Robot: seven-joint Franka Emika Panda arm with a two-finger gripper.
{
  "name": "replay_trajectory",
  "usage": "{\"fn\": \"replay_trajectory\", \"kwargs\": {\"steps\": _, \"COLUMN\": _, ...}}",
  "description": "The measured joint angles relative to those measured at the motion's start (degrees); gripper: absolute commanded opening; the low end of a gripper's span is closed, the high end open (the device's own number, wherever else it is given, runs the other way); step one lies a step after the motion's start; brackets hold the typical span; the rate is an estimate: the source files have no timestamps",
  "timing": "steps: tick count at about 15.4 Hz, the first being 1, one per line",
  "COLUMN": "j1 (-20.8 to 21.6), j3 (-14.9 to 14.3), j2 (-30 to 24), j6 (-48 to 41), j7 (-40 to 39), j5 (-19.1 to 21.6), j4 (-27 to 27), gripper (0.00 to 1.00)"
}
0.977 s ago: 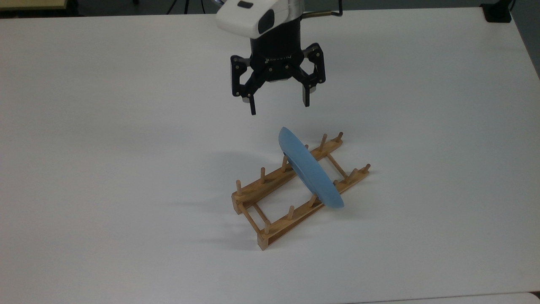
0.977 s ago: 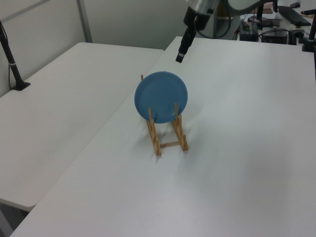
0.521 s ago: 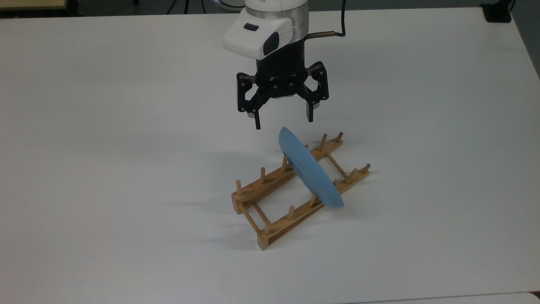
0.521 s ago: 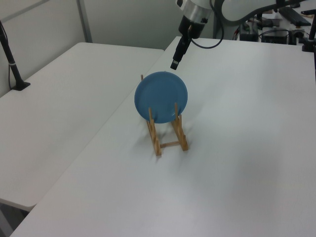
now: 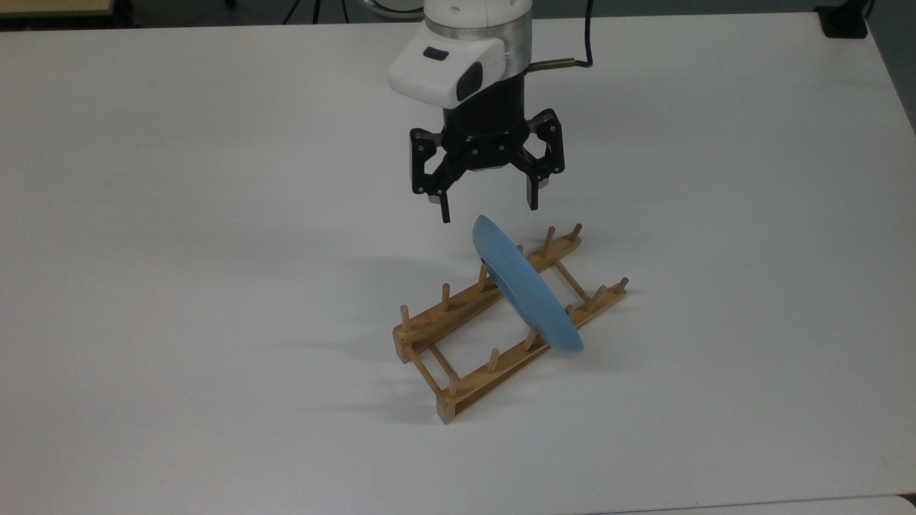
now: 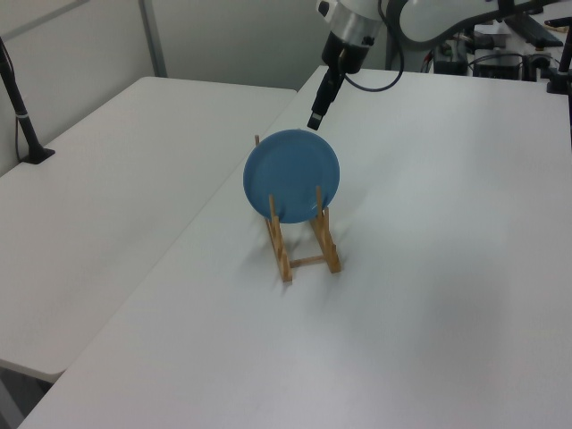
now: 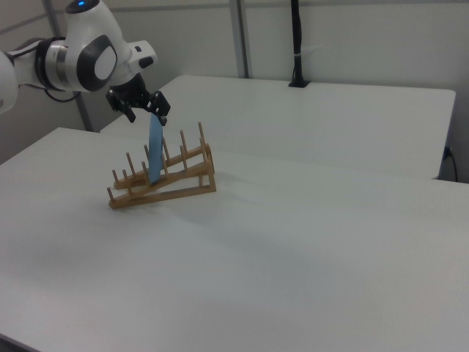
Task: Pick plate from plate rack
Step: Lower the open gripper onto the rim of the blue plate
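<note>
Jaws spread wide and empty: the gripper (image 5: 489, 212) hangs just above the top rim of the plate (image 5: 526, 293), with one finger on each side of the rim line in the top view. Compared with one second ago, the gripper has descended and shifted toward 5 o'clock in the top view, closing most of the gap to the plate. The finger spacing is unchanged over that interval.

The plate stands on edge in the plate rack (image 5: 458, 336), held between pegs toward the rack's 2 o'clock end in the top view. The rack rests on the white worktop (image 5: 179, 286). Neither plate nor rack has moved.

In the left view the gripper (image 6: 315, 121) tips sit at 12 o'clock of the plate (image 6: 292, 174) face, close to contact. In the right view the gripper (image 7: 143, 114) brackets the upper rim of the plate (image 7: 154, 154).

Assessment: the approach phase is nearly complete. A short further descent should place the rim between the fingers before closing. Misalignment may knock the plate against the pegs.
</note>
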Motion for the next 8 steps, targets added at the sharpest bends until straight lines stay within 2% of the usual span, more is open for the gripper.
{"fn": "replay_trajectory", "kwargs": {"steps": 4, "j1": 1.1, "j3": 0.0, "j2": 1.7, "j6": 2.6, "j7": 3.7, "j5": -2.1, "j4": 0.0, "gripper": 0.73}}
{"fn": "replay_trajectory", "kwargs": {"steps": 5, "j1": 1.4, "j3": 0.0, "j2": 2.1, "j6": 2.9, "j7": 4.7, "j5": -2.8, "j4": 0.0, "gripper": 0.64}}
{"fn": "replay_trajectory", "kwargs": {"steps": 8, "j1": 1.8, "j3": 0.0, "j2": 2.8, "j6": 3.3, "j7": 5.9, "j5": -3.4, "j4": 0.0, "gripper": 0.59}}
